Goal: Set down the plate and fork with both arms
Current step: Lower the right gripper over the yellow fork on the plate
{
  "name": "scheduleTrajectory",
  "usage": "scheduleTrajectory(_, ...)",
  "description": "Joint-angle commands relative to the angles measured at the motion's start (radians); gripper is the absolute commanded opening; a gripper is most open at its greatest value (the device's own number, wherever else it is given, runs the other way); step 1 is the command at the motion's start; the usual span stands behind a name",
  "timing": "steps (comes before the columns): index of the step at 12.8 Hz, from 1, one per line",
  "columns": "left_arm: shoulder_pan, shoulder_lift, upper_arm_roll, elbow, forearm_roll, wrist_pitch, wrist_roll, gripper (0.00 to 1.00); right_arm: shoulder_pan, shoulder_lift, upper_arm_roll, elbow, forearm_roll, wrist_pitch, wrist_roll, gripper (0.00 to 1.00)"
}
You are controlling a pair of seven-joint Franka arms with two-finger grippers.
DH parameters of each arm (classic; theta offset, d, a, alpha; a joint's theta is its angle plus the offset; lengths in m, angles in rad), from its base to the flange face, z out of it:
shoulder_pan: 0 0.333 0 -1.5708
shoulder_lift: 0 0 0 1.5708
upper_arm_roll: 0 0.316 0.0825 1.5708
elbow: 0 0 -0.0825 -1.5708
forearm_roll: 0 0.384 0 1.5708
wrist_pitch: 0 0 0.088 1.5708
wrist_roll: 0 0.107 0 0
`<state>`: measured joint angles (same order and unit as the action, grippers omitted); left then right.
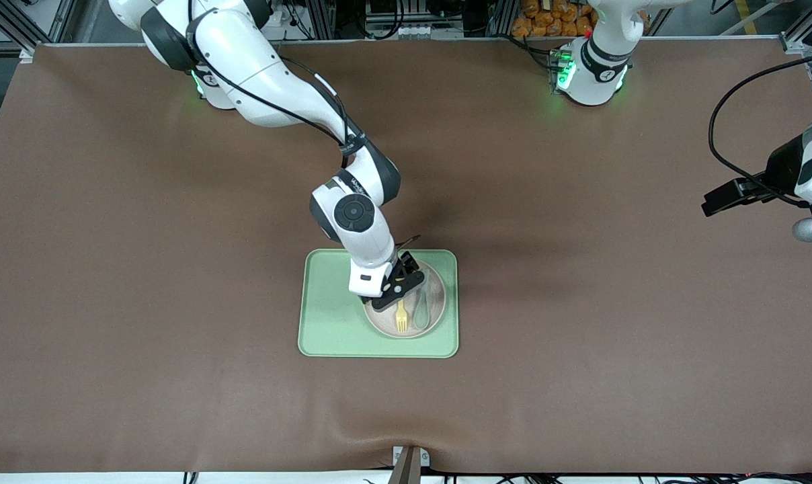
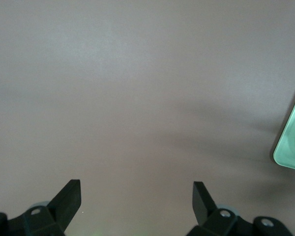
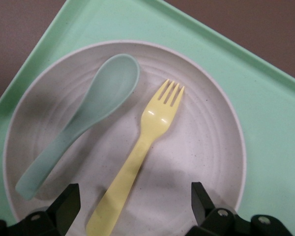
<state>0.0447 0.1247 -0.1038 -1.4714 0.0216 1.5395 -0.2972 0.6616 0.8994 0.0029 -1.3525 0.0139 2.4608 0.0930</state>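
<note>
The right claw (image 3: 132, 206) hangs wide over the fork (image 3: 137, 162), which lies on the plate (image 3: 211, 147) beside the spoon (image 3: 83, 123), at its three o'clock. Closing off-centre could skid the fork into the spoon. The left claw (image 2: 136, 196) waits wide over bare desk (image 2: 137, 88).

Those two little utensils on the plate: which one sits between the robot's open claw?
The pale-yellow fork: its handle runs between the right gripper fingers. The grey-green spoon lies beside it, off to one side.

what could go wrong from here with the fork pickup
The right pincer hangs open over the plate, where the fork lies close beside the spoon; a finger could nudge the spoon. The thin fork lies flat and may slip. The plate could shift on the tray.
</note>
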Motion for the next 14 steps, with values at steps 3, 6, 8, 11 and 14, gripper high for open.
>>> scheduleTrajectory(3,0.004,-0.022,-0.007,-0.014,0.028,-0.007,0.017,1.0,0.038,0.036,-0.006,0.026,-0.002,0.015,0.054,1.0)
scheduleTrajectory(6,0.004,-0.022,-0.008,-0.018,0.028,-0.004,0.018,1.0,0.038,0.039,-0.006,0.024,-0.002,0.015,0.054,1.0)
scheduleTrajectory(8,0.006,-0.022,-0.008,-0.024,0.028,-0.001,0.018,1.0,0.036,0.039,-0.006,0.026,-0.002,0.015,0.053,1.0)
scheduleTrajectory(11,0.004,-0.022,-0.008,-0.029,0.028,0.001,0.018,1.0,0.033,0.039,-0.006,0.024,-0.009,0.015,0.044,0.44)
scheduleTrajectory(14,0.003,-0.022,-0.01,-0.032,0.028,0.004,0.018,1.0,0.024,0.038,-0.008,0.024,-0.008,0.015,0.048,0.0)
